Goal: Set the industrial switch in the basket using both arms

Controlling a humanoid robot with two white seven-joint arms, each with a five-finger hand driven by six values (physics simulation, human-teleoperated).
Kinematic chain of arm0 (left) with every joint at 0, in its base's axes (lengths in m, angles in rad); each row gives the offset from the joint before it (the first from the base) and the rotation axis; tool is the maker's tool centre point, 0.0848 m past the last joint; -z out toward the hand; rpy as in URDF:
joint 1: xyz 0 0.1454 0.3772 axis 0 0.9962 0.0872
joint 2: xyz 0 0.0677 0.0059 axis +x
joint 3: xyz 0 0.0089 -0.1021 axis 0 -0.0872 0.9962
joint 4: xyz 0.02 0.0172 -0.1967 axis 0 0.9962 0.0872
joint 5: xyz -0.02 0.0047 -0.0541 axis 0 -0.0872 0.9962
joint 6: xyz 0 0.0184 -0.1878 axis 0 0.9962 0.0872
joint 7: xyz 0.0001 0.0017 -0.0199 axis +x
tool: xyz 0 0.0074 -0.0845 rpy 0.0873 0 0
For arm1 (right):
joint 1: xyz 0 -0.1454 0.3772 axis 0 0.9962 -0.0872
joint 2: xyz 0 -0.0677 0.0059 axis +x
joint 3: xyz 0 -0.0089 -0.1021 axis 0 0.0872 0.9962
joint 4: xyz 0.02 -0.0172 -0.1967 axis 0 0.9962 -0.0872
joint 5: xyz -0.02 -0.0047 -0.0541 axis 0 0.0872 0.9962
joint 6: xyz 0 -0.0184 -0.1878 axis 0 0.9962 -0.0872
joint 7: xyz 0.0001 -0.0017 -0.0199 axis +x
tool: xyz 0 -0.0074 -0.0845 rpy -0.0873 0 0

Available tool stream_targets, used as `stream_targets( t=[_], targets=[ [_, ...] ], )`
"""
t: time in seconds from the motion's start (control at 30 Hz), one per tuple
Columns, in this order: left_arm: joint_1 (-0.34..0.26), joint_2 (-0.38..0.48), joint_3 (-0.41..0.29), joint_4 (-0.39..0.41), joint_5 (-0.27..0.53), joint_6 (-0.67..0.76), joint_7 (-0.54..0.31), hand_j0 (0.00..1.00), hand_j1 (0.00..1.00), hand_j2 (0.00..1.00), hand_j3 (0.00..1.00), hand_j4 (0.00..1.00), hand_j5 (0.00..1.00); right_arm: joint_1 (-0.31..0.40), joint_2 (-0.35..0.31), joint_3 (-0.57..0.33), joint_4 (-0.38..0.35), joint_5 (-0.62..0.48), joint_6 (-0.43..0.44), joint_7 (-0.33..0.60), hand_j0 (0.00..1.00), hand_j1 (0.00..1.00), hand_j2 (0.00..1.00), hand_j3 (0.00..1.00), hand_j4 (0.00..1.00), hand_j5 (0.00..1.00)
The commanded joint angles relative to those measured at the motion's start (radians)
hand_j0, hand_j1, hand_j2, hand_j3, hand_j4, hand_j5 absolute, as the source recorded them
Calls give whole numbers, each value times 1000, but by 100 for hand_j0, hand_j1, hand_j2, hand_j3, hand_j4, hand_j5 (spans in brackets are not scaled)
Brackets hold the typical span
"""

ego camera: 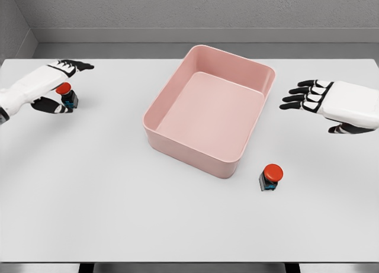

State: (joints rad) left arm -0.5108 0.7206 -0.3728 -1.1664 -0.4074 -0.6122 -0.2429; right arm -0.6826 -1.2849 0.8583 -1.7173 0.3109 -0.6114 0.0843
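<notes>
Grey walls are closing off the room behind a white table [118, 214] that is filling nearly the whole view, its near edge in view just above the bottom. A pink basket [155, 122] is sitting turned at an angle in the middle of it, nothing lying inside. At the far left, the left hand [59, 89] is reaching over one industrial switch [67, 95]; its fingers are stretched out, open, with the red-capped body between them and the thumb, most of it in view, though whether they are truly gripping it is hard to make out. A second switch [270, 177] is standing alone on the table just beside the basket's near right corner. The right hand [323, 101] is hovering at the right with fingers spread, holding nothing, its arm cut off by the frame.
</notes>
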Motion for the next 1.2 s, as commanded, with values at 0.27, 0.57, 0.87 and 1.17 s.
stream_targets(
  t=[0.27, 0.57, 0.87, 1.17],
  targets=[
    [-54, -4, -57, 100, 1, 1, 1, 100, 100, 100, 100, 100, 100, 29, -8, 82, 28, -3, 1, -5, 100, 100, 100, 100, 100, 100],
    [-101, -33, -107, 197, 2, 1, 1, 100, 100, 100, 100, 100, 100, 51, -5, 142, 28, 2, 1, 0, 100, 100, 100, 100, 100, 100],
    [-127, -32, -144, 211, 6, 1, 1, 100, 100, 100, 100, 100, 100, 60, 41, 169, 18, 4, 1, 38, 87, 87, 87, 87, 87, 87],
    [-150, -33, -156, 258, 6, 1, 1, 100, 100, 100, 100, 100, 100, 58, 56, 168, 15, 4, 1, 38, 92, 92, 92, 92, 92, 92]
  ],
)
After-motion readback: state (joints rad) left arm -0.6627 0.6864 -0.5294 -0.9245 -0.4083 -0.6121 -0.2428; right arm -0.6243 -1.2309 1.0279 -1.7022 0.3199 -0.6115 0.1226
